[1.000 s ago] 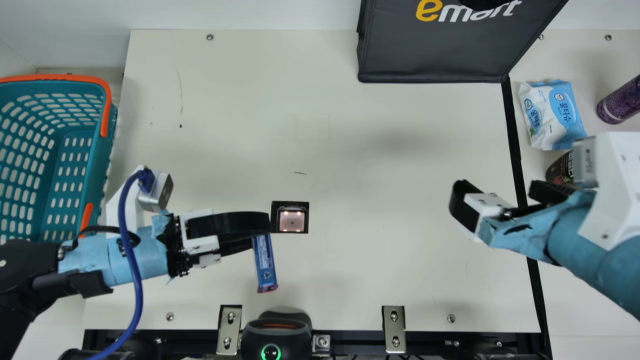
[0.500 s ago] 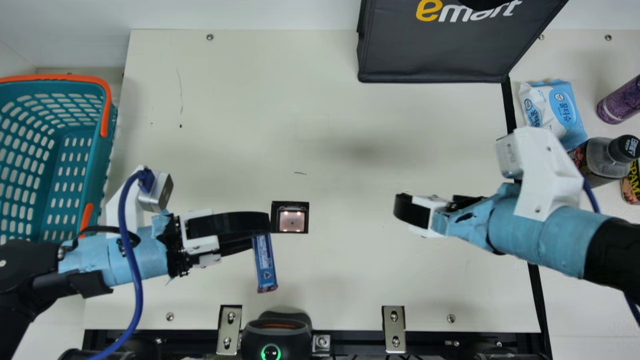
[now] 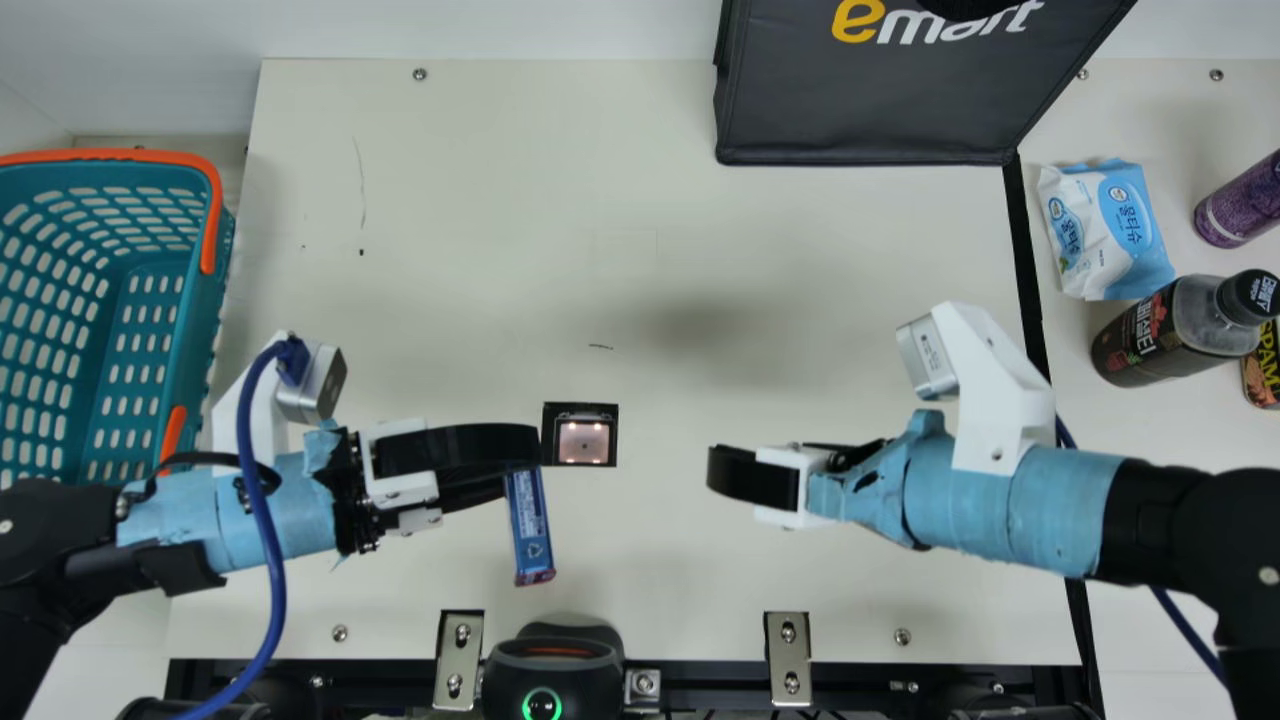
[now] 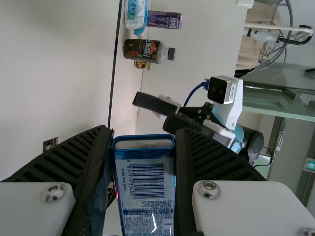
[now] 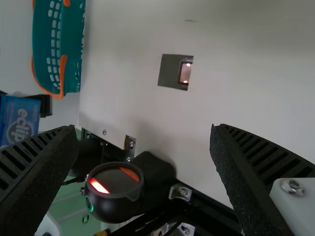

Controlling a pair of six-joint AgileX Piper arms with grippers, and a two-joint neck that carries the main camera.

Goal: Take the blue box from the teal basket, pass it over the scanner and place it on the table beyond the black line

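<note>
Right pincer (image 5: 142, 132): open, shifted left toward blue box (image 3: 530, 525) | Left pincer (image 4: 142, 133): gripping it, stationary | Assessment: handover likely pending

I've got the flat cream table (image 3: 450, 250) here, straight black line (image 3: 1024, 260) across it, and right of that: blue-and-white soft wipes pack (image 3: 1105, 230), dark plastic bottle (image 3: 1150, 335), purple cylindrical can (image 3: 1240, 205), yellow-and-black tin (image 3: 1263, 370).
</note>
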